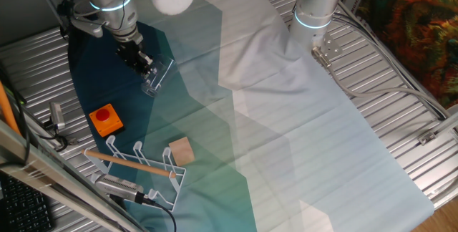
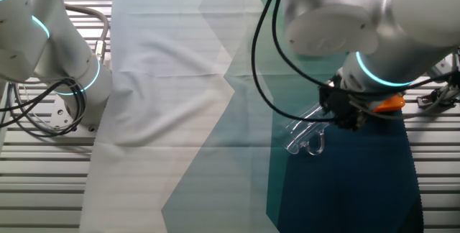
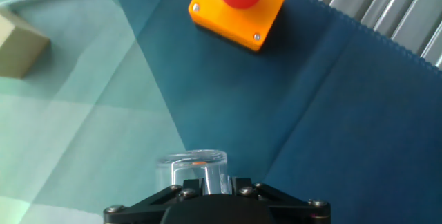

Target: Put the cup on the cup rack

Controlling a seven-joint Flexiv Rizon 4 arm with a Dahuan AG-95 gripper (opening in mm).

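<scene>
The claw (image 1: 145,67) is clenched on the clear cup (image 1: 157,76), upper left of one fixed view; there also shows the white cup rack (image 1: 139,166), lower left.

A bench (image 1: 401,96) made of ribbed silver metal slats fills the scene. Over it lies a cloth (image 1: 300,132) printed with large angular patches: dark blue at one side, then teal, pale green and near-white. The cloth is rumpled into soft folds near its pale middle. Bundled grey cables (image 1: 390,53) run across the bare slats along one edge. Beyond that edge hangs a fabric (image 1: 415,17) with an orange, green and dark leafy pattern. At the opposite corner, a black keyboard (image 1: 21,207) sits below the bench edge. Lighting is even and soft, without strong shadows.
</scene>
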